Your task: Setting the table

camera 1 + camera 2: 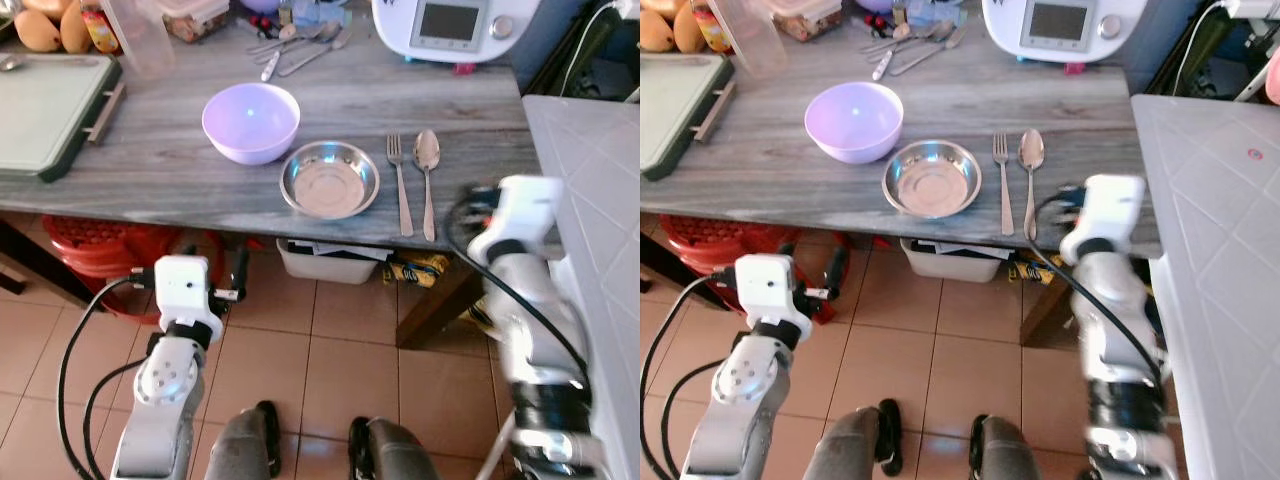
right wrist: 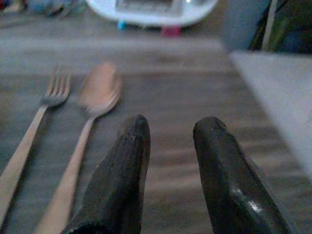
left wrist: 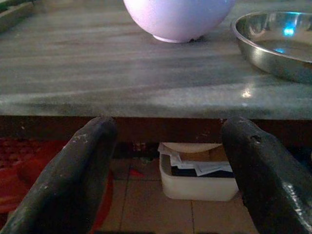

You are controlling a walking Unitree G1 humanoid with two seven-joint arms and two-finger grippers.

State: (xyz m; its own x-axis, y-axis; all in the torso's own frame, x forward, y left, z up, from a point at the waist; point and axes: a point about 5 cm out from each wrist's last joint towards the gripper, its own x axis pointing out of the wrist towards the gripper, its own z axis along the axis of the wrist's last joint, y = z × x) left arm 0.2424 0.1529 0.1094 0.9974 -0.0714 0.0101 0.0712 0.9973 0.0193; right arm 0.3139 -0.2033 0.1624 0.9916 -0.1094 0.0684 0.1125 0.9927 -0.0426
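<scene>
On the grey wooden table (image 1: 150, 170) a lilac bowl (image 1: 250, 120) stands beside a shallow steel dish (image 1: 330, 180). A fork (image 1: 399, 185) and a spoon (image 1: 427, 175) lie side by side just right of the dish. My left gripper (image 3: 168, 161) is open and holds nothing. It is just in front of the table's front edge, facing the bowl and dish. My right gripper (image 2: 170, 146) hovers low over the table right of the spoon (image 2: 97, 97). Its fingers stand a little apart with nothing between them.
A green board (image 1: 50, 110), fruit (image 1: 45, 25), loose cutlery (image 1: 300, 45) and a white appliance (image 1: 450, 25) sit at the back. Under the table are a red basket (image 1: 100, 245) and a white box (image 1: 330, 262). A white counter (image 1: 600, 200) borders the right.
</scene>
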